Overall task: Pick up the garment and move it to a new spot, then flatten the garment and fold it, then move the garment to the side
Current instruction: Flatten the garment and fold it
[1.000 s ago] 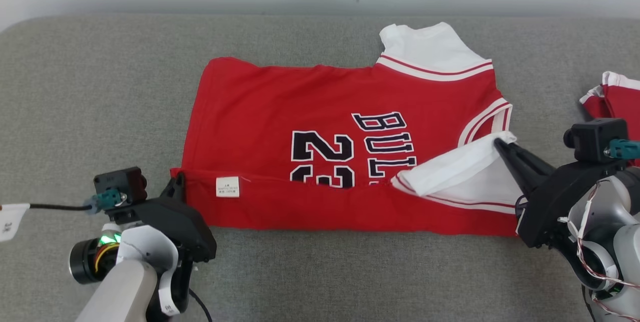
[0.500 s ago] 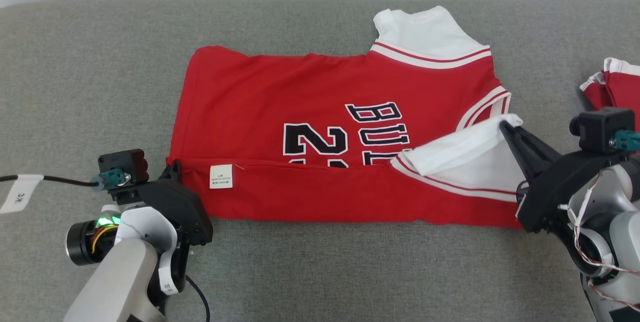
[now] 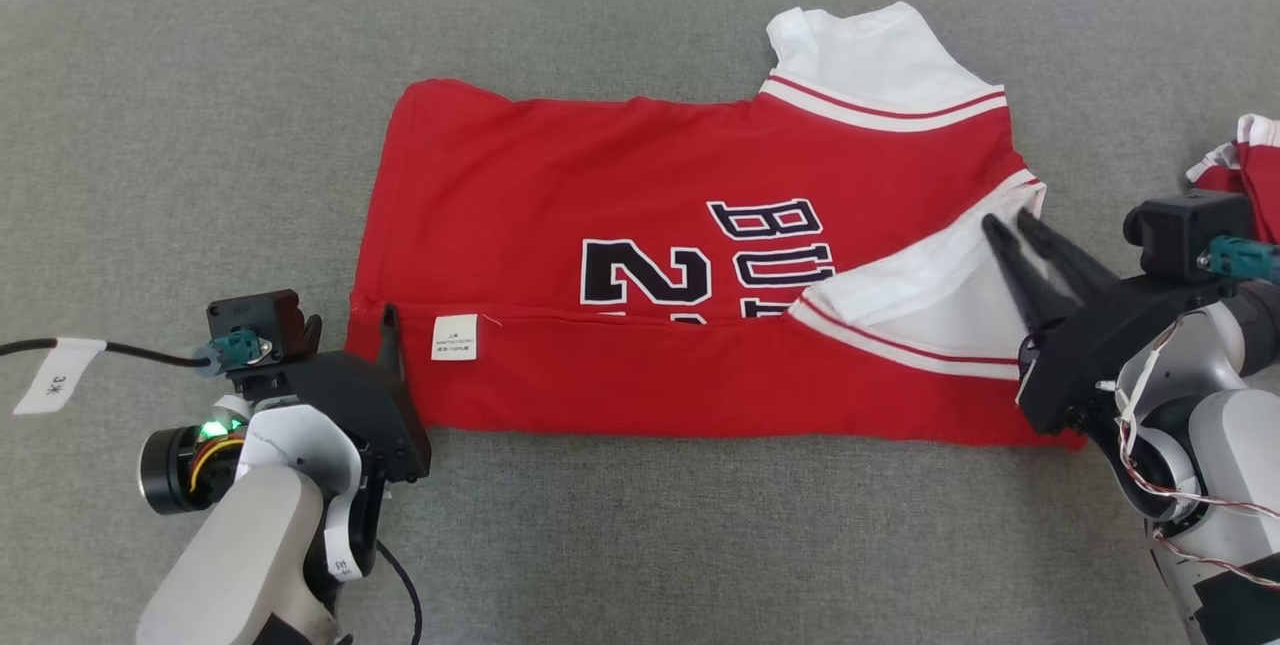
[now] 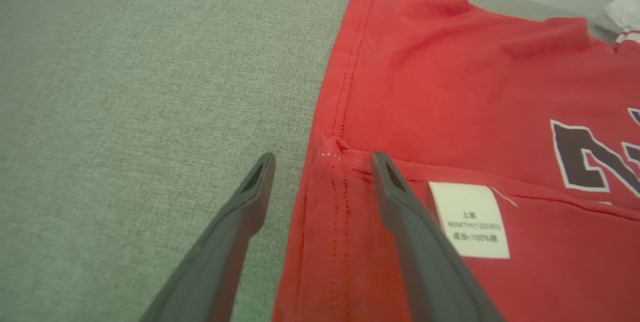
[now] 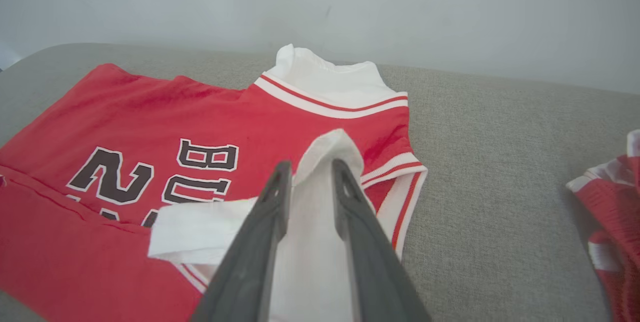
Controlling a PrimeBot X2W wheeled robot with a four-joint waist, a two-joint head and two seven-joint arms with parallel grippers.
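**Jersey lying half-folded on grey pad, both grippers at its near edge**

Grey fabric-covered surface spans the whole head view; pale wall along its far side.

Garment: a red jersey with black-and-white lettering, lying flat at the centre of the surface, hem to the left, shoulders to the right. Its near long edge is folded up over the body, so a red band covers the lower part of the number. The far white sleeve sticks out flat toward the wall. The near white sleeve lies folded in over the red, at the right end.

Second red-and-white garment: bunched at the far right edge, well apart from the jersey.

Right gripper: at the jersey's right end, its fingers parted by a narrow gap. In the right wrist view the gripper sits over the near sleeve with white cloth showing between the fingers. Nothing is pinched.

Left gripper: at the near-left corner of the jersey, fingers spread wide. In the left wrist view the gripper straddles the hem edge where the fold begins, one finger over the grey surface, the other over red cloth. It holds nothing.

White care label: on the folded band, just right of the left gripper.

Paper tag: on a dark cable, at the left edge.
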